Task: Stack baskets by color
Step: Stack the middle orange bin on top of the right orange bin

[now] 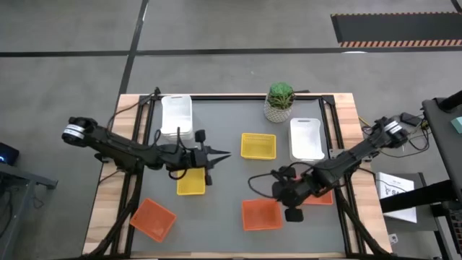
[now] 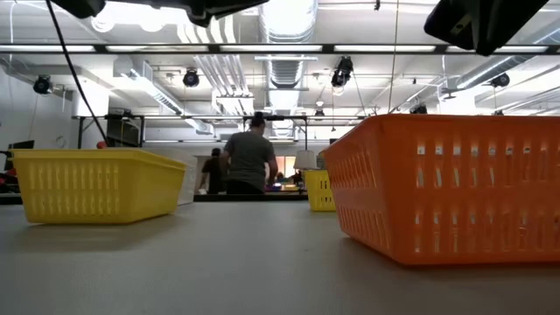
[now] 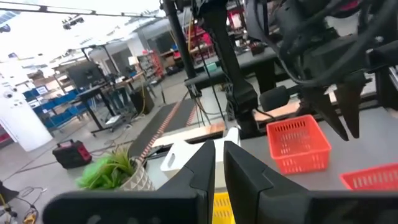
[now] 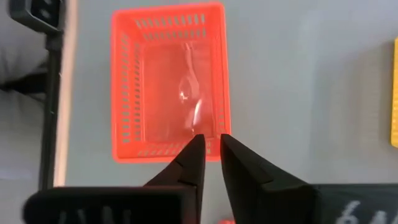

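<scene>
Three orange baskets rest on the table: one at the near left (image 1: 152, 218), one near the middle (image 1: 261, 214), and one (image 1: 321, 197) partly under my right arm. Two yellow baskets (image 1: 190, 182) (image 1: 258, 145) and two white baskets (image 1: 177, 115) (image 1: 306, 139) lie farther back. My right gripper (image 1: 278, 193) (image 4: 211, 138) points steeply down above the right-hand short rim of the middle orange basket (image 4: 168, 81), its fingertips a little apart and empty. My left gripper (image 1: 224, 154) (image 3: 219, 146) hangs level above the table's middle, shut and empty, pointing toward the right.
A green potted plant (image 1: 280, 101) stands at the far edge between the white baskets. In the low view a yellow basket (image 2: 96, 184) and an orange basket (image 2: 446, 188) fill the foreground. A person (image 2: 249, 157) stands in the room beyond the table.
</scene>
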`<move>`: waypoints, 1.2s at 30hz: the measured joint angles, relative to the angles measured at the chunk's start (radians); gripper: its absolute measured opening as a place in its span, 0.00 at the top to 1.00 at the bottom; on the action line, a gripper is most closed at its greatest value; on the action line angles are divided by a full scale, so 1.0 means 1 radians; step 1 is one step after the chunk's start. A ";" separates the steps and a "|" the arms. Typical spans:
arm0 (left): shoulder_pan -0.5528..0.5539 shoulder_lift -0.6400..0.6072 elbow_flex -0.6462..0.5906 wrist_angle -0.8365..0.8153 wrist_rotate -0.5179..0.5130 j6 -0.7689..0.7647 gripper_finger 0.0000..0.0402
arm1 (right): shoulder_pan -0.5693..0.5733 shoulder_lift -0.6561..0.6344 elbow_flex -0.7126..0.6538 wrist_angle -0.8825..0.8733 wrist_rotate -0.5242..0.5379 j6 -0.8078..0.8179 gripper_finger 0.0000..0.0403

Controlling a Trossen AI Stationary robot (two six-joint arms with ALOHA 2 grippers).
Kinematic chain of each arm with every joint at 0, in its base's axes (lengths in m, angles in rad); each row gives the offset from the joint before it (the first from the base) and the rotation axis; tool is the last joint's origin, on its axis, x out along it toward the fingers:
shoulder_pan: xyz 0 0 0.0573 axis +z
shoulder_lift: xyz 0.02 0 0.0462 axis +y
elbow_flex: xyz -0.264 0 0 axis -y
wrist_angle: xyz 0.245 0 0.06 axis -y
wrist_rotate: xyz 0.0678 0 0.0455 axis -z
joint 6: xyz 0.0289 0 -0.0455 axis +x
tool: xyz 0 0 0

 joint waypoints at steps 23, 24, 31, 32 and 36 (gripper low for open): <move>-0.066 -0.092 -0.012 -0.128 0.000 -0.001 0.96 | -0.096 0.436 0.322 -0.171 -0.030 -0.075 0.52; -0.066 -0.092 -0.013 -0.128 0.000 -0.001 0.96 | -0.103 0.446 0.322 -0.172 -0.034 -0.076 0.52; -0.066 -0.100 -0.031 -0.127 0.000 0.000 0.96 | -0.126 0.513 0.324 -0.165 -0.086 -0.102 0.57; -0.066 -0.104 -0.036 -0.127 0.000 0.000 0.96 | -0.126 0.515 0.324 -0.160 -0.086 -0.107 0.59; -0.066 -0.122 -0.051 -0.128 0.000 0.000 0.96 | -0.126 0.520 0.324 -0.146 -0.086 -0.115 0.69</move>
